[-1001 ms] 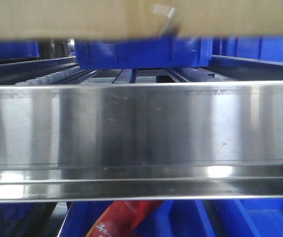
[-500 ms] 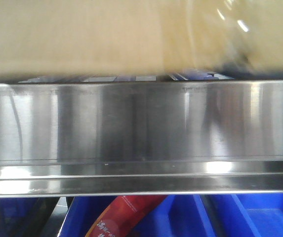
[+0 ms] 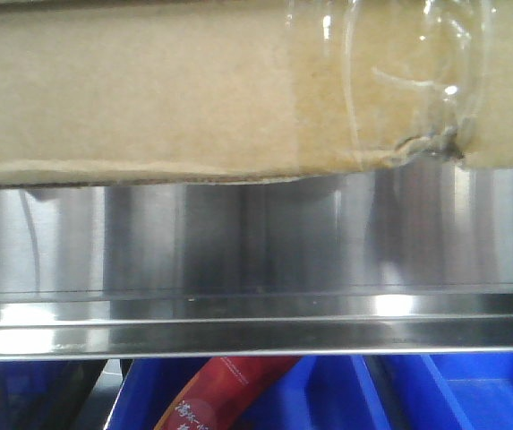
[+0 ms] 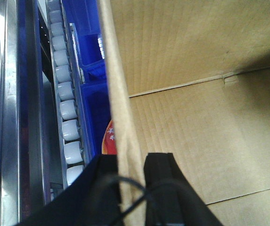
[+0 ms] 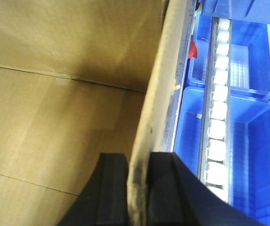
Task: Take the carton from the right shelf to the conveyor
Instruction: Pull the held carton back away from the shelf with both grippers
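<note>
The carton (image 3: pixel 149 90) fills the top of the front view, a plain brown box with clear tape and a small torn notch (image 3: pixel 431 143) on its lower edge. That edge overlaps the top of the right shelf's steel rail (image 3: pixel 256 242). My left gripper (image 4: pixel 131 157) is shut on the carton's left wall (image 4: pixel 118 94), one finger outside and one inside the box (image 4: pixel 196 117). On the other side, my right gripper (image 5: pixel 138 157) is shut on the right wall (image 5: pixel 160 94), with the box's inside (image 5: pixel 54 94) to its left. The conveyor is out of view.
Blue bins (image 3: pixel 471 394) and a red packet (image 3: pixel 225 394) lie below the steel rail. White roller tracks (image 4: pixel 66 108) run beside the carton on the left. On the right are more rollers (image 5: pixel 217 122) and blue bins (image 5: pixel 248 136).
In the front view the carton's lower edge has dropped from above the blue bin down to the rail's top. It now hides the bin and rollers behind the rail.
</note>
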Controlling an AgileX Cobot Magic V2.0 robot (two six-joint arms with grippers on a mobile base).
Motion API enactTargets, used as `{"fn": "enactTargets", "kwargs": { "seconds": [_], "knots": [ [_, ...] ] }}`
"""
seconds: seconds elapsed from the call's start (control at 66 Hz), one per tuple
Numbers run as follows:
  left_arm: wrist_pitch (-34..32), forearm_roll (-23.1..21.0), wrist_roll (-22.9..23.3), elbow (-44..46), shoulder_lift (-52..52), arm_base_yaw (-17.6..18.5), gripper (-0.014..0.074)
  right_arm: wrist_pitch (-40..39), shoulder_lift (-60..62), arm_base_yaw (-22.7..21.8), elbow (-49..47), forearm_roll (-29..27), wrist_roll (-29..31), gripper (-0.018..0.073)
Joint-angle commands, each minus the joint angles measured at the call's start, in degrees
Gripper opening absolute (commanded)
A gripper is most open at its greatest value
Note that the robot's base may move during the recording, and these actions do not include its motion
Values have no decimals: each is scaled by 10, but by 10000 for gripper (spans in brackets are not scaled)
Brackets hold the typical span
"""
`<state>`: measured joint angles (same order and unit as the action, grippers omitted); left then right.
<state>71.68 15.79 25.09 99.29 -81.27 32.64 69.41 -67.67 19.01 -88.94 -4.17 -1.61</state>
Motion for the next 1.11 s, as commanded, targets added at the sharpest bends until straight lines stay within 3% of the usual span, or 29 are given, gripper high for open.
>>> {"fn": "enactTargets", "kwargs": {
  "seconds": [0.0,1.092],
  "knots": [
    [-17,-2,-5,1,8,4,-17,-37,9,1,-2,-22,6,-70],
    [-31,-2,-5,1,8,4,-17,-39,9,1,-2,-22,6,-70]
  ]
}}
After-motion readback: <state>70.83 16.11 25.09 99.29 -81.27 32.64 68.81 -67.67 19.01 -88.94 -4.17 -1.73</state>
